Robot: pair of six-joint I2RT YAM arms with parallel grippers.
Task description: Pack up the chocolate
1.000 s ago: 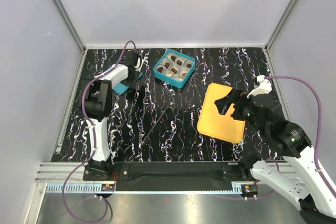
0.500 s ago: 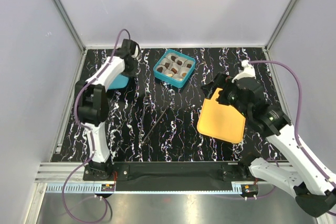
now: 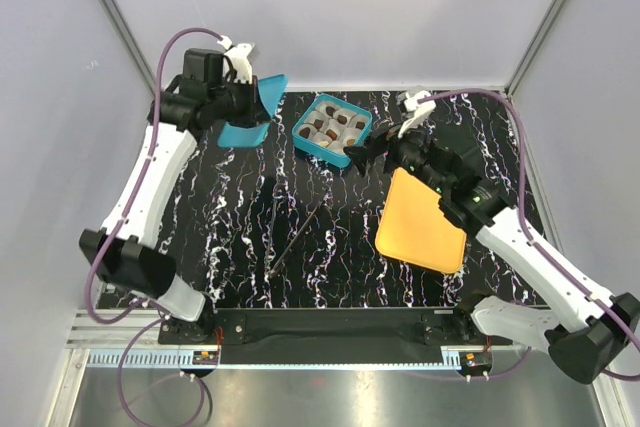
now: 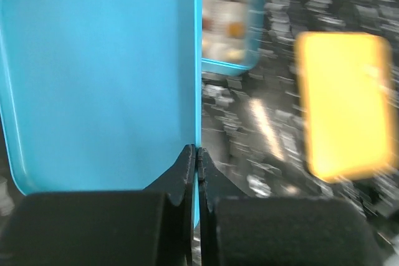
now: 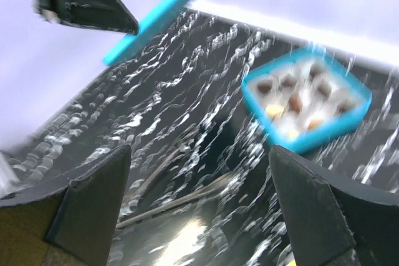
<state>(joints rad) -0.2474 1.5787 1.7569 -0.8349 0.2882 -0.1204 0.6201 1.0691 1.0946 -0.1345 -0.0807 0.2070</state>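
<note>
1. I see the bench (image 3: 230, 197) carrying the yellow tray (image 3: 425, 222) on its right side.
2. My left claw (image 4: 197, 154) is pinched tight on the teal lid (image 4: 100, 79) rim, holding it tilted above the bench.
3. My right claw (image 5: 199, 179) gapes wide, empty, near the teal box (image 3: 315, 149).
4. The chocolate (image 3: 331, 134) sits inside that box.

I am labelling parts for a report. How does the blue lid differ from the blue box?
The lid is in the air, tilted, pinched at its edge by the left claw; the box lies flat on the table. The lid is empty; the box holds chocolates in paper cups. Both are the same blue, squarish with rounded corners.
</note>
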